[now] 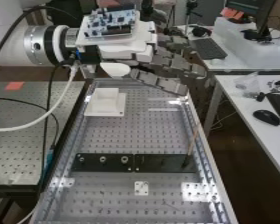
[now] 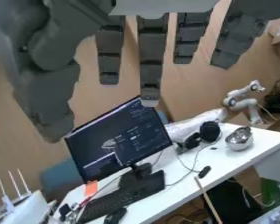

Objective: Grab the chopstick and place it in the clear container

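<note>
Looks like the chopstick [image 1: 192, 142] stands nearly upright at the black plate [image 1: 160, 162] on the counter [image 1: 111, 195] so its top's easy to grab, and the fingers [image 1: 165, 84] are empty, straight and apart.

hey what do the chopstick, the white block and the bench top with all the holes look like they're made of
The chopstick looks like plain wood or bamboo, being tan. The white block is probably plastic, evenly white and smooth-looking. The bench top seems to be satin metal: grey, with bright glare patches.
</note>
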Robot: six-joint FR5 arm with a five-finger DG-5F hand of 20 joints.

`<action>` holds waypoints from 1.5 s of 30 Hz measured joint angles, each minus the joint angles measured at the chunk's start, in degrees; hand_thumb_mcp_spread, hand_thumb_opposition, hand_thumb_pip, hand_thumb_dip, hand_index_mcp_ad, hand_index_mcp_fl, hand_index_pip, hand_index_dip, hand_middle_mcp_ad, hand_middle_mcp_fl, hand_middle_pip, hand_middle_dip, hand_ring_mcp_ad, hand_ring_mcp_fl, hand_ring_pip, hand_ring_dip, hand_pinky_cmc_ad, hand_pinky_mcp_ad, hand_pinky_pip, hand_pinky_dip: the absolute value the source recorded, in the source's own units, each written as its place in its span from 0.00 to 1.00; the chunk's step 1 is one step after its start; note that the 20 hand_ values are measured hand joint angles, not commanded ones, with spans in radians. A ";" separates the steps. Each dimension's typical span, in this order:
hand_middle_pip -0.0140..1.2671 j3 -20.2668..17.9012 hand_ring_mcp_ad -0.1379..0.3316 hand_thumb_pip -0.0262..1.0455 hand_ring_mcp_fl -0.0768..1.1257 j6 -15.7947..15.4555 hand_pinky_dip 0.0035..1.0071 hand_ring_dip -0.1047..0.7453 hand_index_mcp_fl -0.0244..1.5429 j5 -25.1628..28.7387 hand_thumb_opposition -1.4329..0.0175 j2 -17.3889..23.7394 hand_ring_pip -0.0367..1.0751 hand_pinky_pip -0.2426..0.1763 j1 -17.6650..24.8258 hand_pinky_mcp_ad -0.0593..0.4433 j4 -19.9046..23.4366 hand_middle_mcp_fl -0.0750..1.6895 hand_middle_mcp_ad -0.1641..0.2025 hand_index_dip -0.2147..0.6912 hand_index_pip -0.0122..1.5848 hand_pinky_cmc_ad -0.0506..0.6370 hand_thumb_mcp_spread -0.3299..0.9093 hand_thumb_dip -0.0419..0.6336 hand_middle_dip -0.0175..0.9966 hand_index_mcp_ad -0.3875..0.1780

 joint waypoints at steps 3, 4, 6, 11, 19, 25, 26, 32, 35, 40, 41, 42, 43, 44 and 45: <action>0.10 -0.03 0.61 0.62 0.08 2.67 0.15 0.27 0.24 -1.95 0.46 -0.58 0.13 0.36 -1.69 0.67 1.41 0.32 0.61 0.53 0.05 0.62 0.51 0.35 0.52 0.38; 0.10 0.00 0.61 0.62 0.08 3.65 0.15 0.28 0.24 -2.68 0.46 -0.89 0.13 0.37 -2.29 0.67 2.10 0.33 0.61 0.53 0.05 0.63 0.51 0.36 0.54 0.38; 0.10 0.13 0.61 0.62 0.08 5.30 0.15 0.28 0.26 -3.30 0.45 -1.48 0.12 0.35 -2.98 0.67 2.94 0.34 0.61 0.55 0.05 0.62 0.51 0.37 0.57 0.38; 0.10 0.81 0.61 0.65 0.07 10.26 0.15 0.30 0.26 -4.89 0.44 -3.57 0.13 0.33 -4.47 0.67 4.69 0.38 0.61 0.55 0.05 0.64 0.51 0.40 0.60 0.38; 0.10 2.24 0.62 0.66 0.09 18.86 0.15 0.33 0.38 -7.25 0.43 -7.53 0.14 0.32 -5.37 0.68 9.41 0.38 0.61 0.56 0.21 0.64 0.52 0.44 0.63 0.38; 0.10 4.59 0.61 0.66 0.14 20.83 0.15 0.34 0.43 -7.38 0.43 -9.89 0.14 0.33 -5.54 0.67 10.17 0.40 0.61 0.52 0.33 0.64 0.54 0.46 0.65 0.38; 0.10 5.42 0.62 0.66 0.15 21.13 0.15 0.34 0.42 -7.40 0.43 -10.58 0.14 0.33 -5.67 0.67 9.85 0.40 0.60 0.53 0.34 0.64 0.54 0.46 0.65 0.38; 0.09 8.61 0.61 0.65 0.16 21.75 0.15 0.38 0.41 -6.74 0.43 -13.23 0.14 0.33 -6.42 0.67 7.99 0.41 0.61 0.50 0.38 0.64 0.55 0.48 0.65 0.38; 0.09 9.44 0.61 0.65 0.16 21.86 0.15 0.38 0.39 -6.42 0.42 -14.04 0.14 0.33 -6.73 0.67 7.62 0.41 0.60 0.50 0.39 0.64 0.55 0.49 0.65 0.38; 0.09 10.68 0.61 0.65 0.18 22.02 0.15 0.38 0.38 -5.93 0.41 -15.82 0.14 0.33 -7.08 0.68 6.23 0.42 0.61 0.50 0.40 0.64 0.56 0.49 0.65 0.38; 0.09 10.78 0.61 0.65 0.19 22.19 0.15 0.38 0.38 -5.87 0.41 -16.03 0.14 0.33 -7.10 0.67 6.05 0.42 0.61 0.50 0.40 0.64 0.56 0.49 0.65 0.38; 0.09 11.03 0.61 0.65 0.19 22.70 0.15 0.38 0.37 -5.71 0.41 -16.59 0.14 0.33 -7.12 0.68 5.64 0.43 0.61 0.50 0.40 0.64 0.56 0.49 0.65 0.38; 0.09 11.26 0.61 0.65 0.19 23.26 0.15 0.38 0.37 -5.54 0.41 -17.17 0.14 0.33 -7.11 0.67 5.21 0.43 0.61 0.50 0.40 0.64 0.57 0.49 0.65 0.38; 0.09 11.37 0.61 0.65 0.19 23.50 0.15 0.37 0.37 -5.45 0.41 -17.41 0.14 0.33 -7.09 0.67 5.02 0.43 0.61 0.50 0.40 0.64 0.57 0.49 0.65 0.38; 0.09 11.63 0.61 0.64 0.19 24.04 0.15 0.38 0.37 -5.28 0.41 -17.95 0.14 0.33 -7.01 0.68 4.60 0.43 0.61 0.50 0.40 0.64 0.57 0.49 0.65 0.38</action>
